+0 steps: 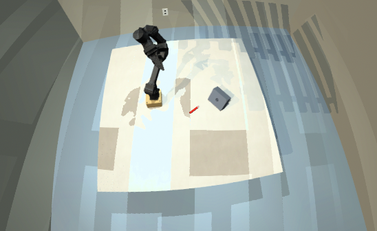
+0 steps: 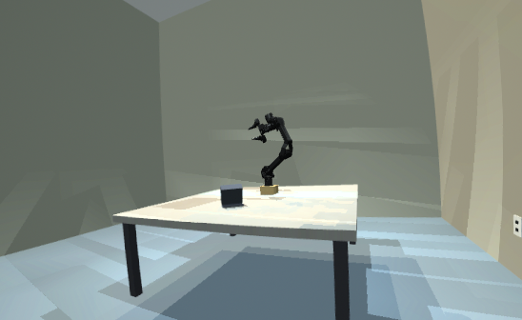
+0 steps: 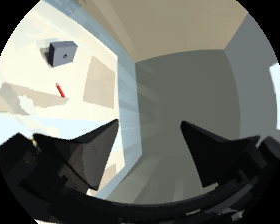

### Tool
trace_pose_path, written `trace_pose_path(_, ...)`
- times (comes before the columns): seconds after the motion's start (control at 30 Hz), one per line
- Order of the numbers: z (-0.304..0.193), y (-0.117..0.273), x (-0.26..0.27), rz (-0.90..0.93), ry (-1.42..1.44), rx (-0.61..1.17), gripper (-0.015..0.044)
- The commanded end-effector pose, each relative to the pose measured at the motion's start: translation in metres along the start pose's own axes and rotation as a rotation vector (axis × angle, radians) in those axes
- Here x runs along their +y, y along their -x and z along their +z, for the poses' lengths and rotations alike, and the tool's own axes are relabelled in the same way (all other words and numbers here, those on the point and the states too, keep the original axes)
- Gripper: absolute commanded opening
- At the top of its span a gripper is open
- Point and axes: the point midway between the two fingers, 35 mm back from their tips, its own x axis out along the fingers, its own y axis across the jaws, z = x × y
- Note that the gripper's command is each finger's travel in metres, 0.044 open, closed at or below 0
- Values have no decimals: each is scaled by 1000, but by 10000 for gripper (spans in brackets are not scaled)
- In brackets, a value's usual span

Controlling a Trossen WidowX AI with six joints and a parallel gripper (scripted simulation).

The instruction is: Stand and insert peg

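The red peg (image 1: 193, 110) (image 3: 61, 91) lies on its side on the table. Its white-banded end is the one nearer the panel; the plain red end points away from it. The grey sloped panel block (image 1: 221, 94) (image 2: 231, 196) (image 3: 57, 57) stands beyond the peg, with one dark hole (image 1: 217, 100) (image 3: 65, 56) in its face. In the exterior view the block shows its dark back, and the peg cannot be made out. My gripper (image 2: 250, 133) (image 3: 151, 123) is wide open and empty, raised high above the table and far from both peg and panel.
The arm stands on a yellow base block (image 1: 153, 103) (image 2: 269, 190) on the table (image 1: 148, 165) (image 2: 311, 228). The panel block is the only obstacle near the peg. Patches of shadow and light lie across the table top. Walls surround the room.
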Motion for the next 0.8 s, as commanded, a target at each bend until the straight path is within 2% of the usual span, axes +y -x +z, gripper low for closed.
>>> trace_pose_path(0.0,-1,-1,0,4,-3,-3,426)
trace_pose_path(0.17,-24,-21,-6,110,-82,-63,440)
trace_pose_path(0.4,-46,-70,-2,309,-175,-136,440)
trace_pose_path(0.77,-37,-161,41,654,-216,-181,440)
